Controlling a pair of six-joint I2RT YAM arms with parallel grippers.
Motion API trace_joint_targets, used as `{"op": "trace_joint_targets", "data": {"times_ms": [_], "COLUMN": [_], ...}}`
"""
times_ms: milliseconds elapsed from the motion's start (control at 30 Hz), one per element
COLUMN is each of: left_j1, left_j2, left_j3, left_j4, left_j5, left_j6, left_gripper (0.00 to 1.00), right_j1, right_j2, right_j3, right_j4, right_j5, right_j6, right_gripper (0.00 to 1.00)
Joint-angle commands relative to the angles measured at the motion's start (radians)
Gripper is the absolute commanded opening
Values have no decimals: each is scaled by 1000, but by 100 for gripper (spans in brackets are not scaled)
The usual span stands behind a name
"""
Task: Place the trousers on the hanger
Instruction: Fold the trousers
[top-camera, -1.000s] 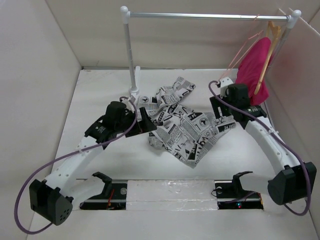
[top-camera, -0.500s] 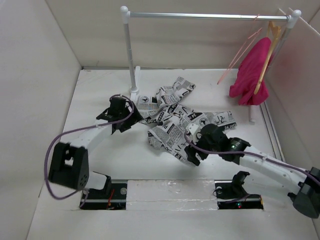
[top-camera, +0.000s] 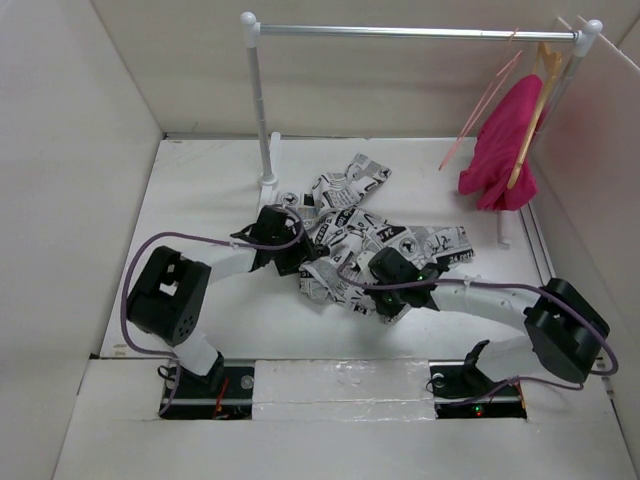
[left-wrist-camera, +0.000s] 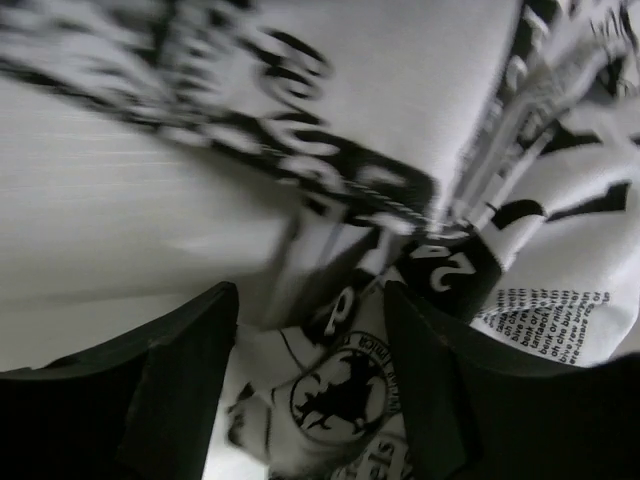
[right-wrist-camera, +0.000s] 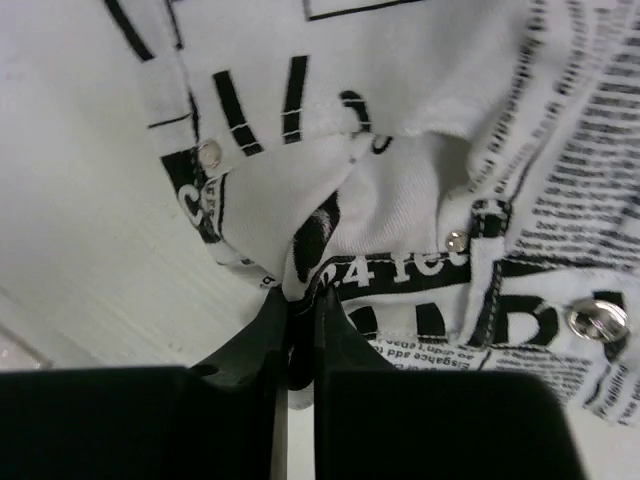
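The left arm folds low, its elbow near the left edge of the table (top-camera: 200, 190) and its forearm reaching right. The left gripper (top-camera: 303, 262) sits at the left rim of the trousers (top-camera: 370, 235), jaws apart with cloth between them, not pinched. The right arm stretches leftward from the near right corner, and the right gripper (top-camera: 378, 300) is clamped tight on a fold at the trousers' near edge. The trousers lie crumpled mid-table. The hanger (top-camera: 480, 100) hangs at the right end of the rail (top-camera: 400, 32), above the far right corner, beside a magenta garment (top-camera: 505, 140). Pale walls (top-camera: 80, 150) enclose the table.
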Motion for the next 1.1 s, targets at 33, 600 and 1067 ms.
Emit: {"op": "trace_joint_targets", "data": {"times_ms": [33, 600, 1067], "left_j1": [-98, -107, -89], "left_j2": [81, -47, -681], "left_j3": [19, 167, 491], "left_j4": [12, -253, -935], "left_j5": [3, -341, -930], "left_j6": [-30, 8, 57], "left_gripper": [54, 0, 97], "right_j1": [-11, -507, -544], "right_j2": [-83, -580, -596], "right_j3": [57, 179, 166], "right_j4": [-70, -348, -508], "right_j5": [235, 313, -15], "right_j6": [119, -59, -128], "right_gripper": [0, 0, 0]}}
